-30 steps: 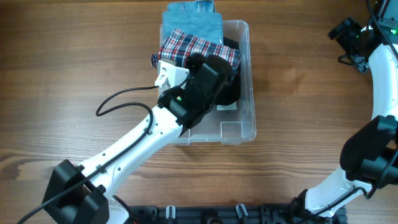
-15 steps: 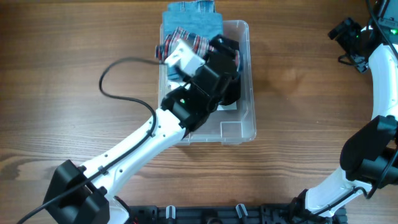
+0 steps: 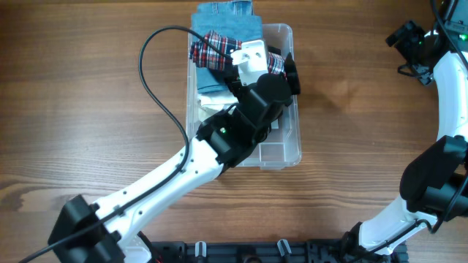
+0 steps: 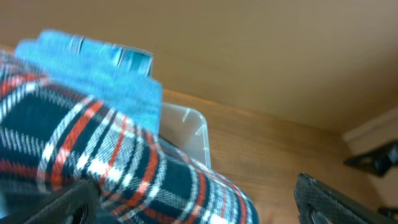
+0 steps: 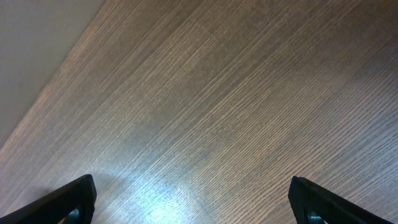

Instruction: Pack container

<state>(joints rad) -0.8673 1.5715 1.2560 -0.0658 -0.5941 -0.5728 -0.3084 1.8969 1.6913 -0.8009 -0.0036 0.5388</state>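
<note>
Hovering over soft plaid cloth [image 3: 208,50]: left gripper [image 4: 193,208], fingers spread wide.
One container [image 3: 272,152], clear rounded-rim plastic, centred by the far edge; several fabrics, plaid plus blue denim [image 3: 223,16], black and white. The right gripper [image 5: 193,199] is also wide, above woodgrain bench [image 5: 217,93].

Robot lab bench: wood-grain table [image 3: 80,109], mounted arms [image 3: 168,175].
</note>
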